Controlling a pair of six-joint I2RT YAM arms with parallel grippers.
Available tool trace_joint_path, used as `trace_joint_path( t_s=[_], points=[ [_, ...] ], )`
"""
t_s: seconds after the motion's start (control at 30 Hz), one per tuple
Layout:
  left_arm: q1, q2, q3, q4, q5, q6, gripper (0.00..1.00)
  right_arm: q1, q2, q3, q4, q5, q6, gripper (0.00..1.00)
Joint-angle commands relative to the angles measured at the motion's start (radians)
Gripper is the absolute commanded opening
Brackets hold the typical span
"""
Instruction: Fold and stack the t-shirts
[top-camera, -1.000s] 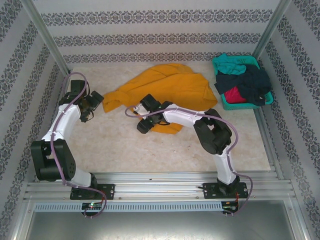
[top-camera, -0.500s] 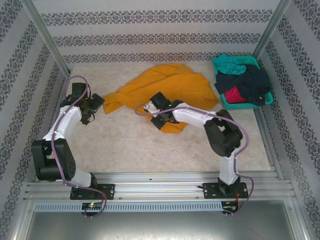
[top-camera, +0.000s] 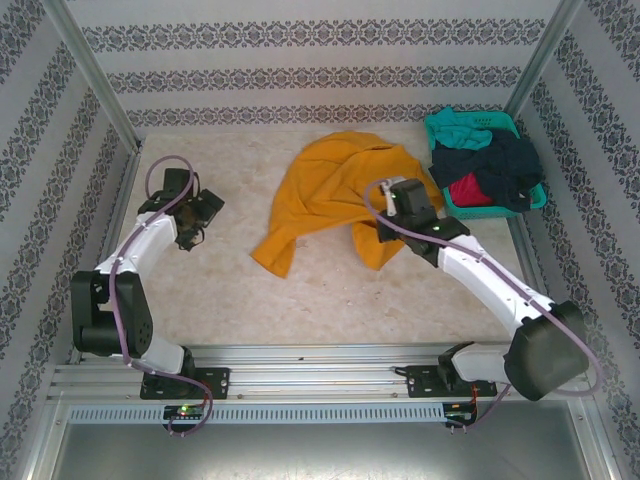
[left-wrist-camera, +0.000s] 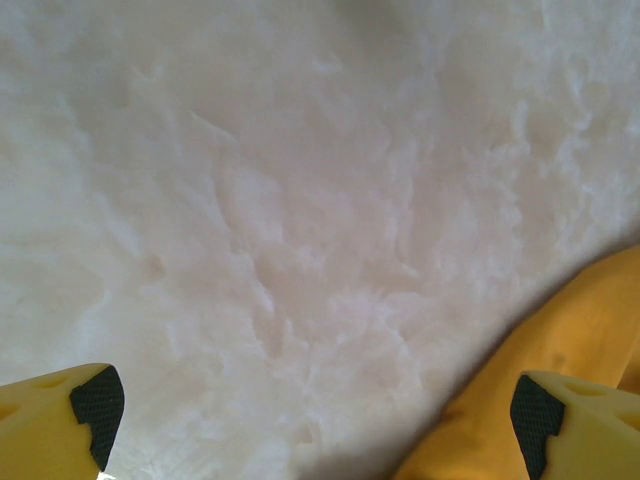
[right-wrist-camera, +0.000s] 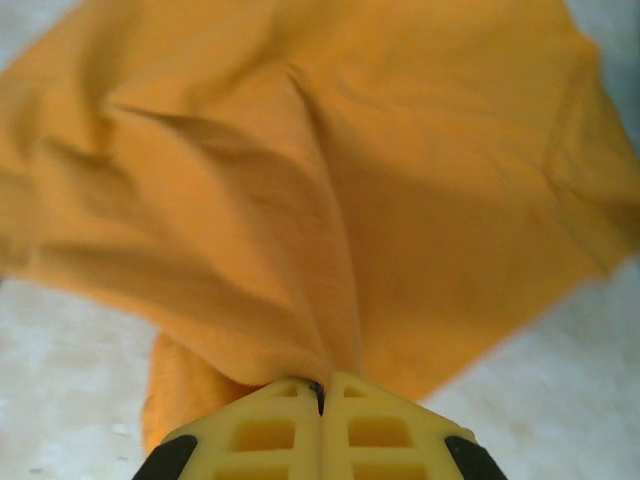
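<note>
Yellow-fingered left gripper (left-wrist-camera: 313, 415) is held wide open over the pale marbled table (top-camera: 230, 290), nothing betw. its pads. The right gripper (right-wrist-camera: 320, 388) is clamped on a fold of the orange-yellow cloth t-shirt (top-camera: 330, 180), bunched at table ctr. Far right, a heap of teal, navy & red t-shirts (top-camera: 495, 165) is piled in a teal plastic mesh basket (top-camera: 460, 212).

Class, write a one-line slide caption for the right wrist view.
Right tool pinches a gathered fold of the orange-yellow t-shirt over the table.
</note>
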Motion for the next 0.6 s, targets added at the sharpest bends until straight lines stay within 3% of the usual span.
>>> trace_joint_path(
  t_s=[0.0, 0.23, 0.37, 0.43, 0.57],
  points=[
    [-0.078, 0.035, -0.013, 0.031, -0.018, -0.051, 1.00, -0.033, 0.028, -0.040, -0.063, 0.028, 0.117, 0.00],
    [-0.282, 0.186, 0.084, 0.074, 0.028, -0.116, 0.96, -0.096, 0.200, 0.059, -0.159, -0.005, 0.187, 0.00],
    [-0.361, 0.336, 0.235, 0.054, 0.071, -0.062, 0.88, -0.127, 0.238, 0.062, -0.124, -0.055, 0.233, 0.00],
    [-0.377, 0.398, 0.288, 0.040, 0.090, -0.049, 0.77, -0.136, 0.248, 0.063, -0.116, -0.066, 0.240, 0.00],
    [-0.407, 0.470, 0.361, 0.048, 0.131, -0.047, 0.67, -0.153, 0.250, 0.060, -0.114, -0.071, 0.243, 0.00]
  ],
)
